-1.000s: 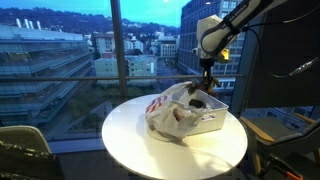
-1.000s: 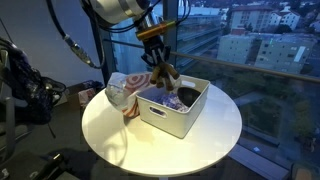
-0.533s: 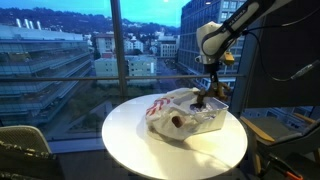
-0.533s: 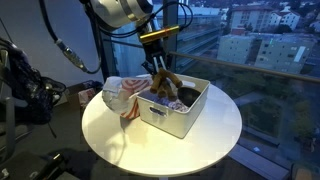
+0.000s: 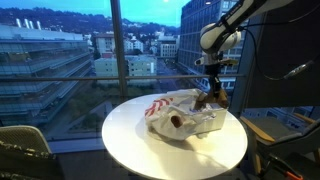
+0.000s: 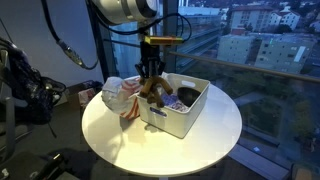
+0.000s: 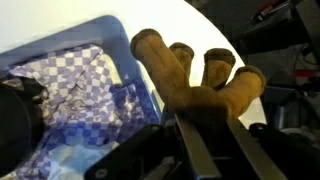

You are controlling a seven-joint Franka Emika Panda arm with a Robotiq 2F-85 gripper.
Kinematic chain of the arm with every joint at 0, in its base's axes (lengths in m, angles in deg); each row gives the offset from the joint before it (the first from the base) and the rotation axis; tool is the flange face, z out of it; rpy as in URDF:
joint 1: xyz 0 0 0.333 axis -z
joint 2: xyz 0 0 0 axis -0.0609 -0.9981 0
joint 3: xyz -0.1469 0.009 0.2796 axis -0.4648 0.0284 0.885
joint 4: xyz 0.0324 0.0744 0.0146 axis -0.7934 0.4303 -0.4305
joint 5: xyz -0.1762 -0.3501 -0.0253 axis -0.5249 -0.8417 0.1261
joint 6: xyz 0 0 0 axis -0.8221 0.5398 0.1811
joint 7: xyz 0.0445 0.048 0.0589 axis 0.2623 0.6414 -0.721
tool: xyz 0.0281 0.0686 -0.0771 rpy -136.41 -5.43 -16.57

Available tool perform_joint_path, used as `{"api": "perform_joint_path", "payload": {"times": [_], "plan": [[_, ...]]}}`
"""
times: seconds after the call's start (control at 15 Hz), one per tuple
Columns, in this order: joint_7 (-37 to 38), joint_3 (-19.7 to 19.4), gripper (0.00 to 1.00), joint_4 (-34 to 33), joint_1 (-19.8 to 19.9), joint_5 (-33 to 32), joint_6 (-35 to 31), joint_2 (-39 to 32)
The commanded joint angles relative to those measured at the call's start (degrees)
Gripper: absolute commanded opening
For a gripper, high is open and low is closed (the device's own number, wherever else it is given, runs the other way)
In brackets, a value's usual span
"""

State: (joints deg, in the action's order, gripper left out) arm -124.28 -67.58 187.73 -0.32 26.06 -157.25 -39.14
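Hand (image 6: 151,76) clamped on brown plush toy (image 6: 156,93), 4 legs showing, held over white bin (image 6: 186,116) on round counter (image 6: 105,130).

The toy (image 7: 195,90) is seen as brown, matt, fuzzy plush; the bin (image 6: 172,122) as smooth white plastic; the checked cloth (image 7: 70,85) as woven fabric; the table (image 5: 130,137) as smooth, faintly glossy white

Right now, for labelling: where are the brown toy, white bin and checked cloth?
brown toy (image 7: 195,92), wrist view, body
white bin (image 6: 165,120), in an exterior view, front wall
checked cloth (image 7: 75,80), wrist view, middle
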Motion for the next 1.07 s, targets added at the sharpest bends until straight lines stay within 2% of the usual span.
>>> {"api": "perform_joint_path", "payload": {"times": [0.0,0.13,0.27,0.47,0.87,1.0], "plan": [[-7.1,0.5,0.04,-2.5,0.9,2.6,5.5,-0.3],[-8.0,0.4,0.04,-2.6,0.6,1.9,4.6,-0.3],[1.6,-1.2,0.04,-3.6,-0.9,-5.1,6.0,-1.1],[11.2,-1.7,0.04,-4.8,-1.3,-11.3,6.1,-1.8],[26.3,-1.9,0.04,-9.1,-1.1,-19.6,-8.3,-7.4],[31.8,-2.9,0.04,-11.4,-1.4,-24.2,-13.2,-10.6]]}}
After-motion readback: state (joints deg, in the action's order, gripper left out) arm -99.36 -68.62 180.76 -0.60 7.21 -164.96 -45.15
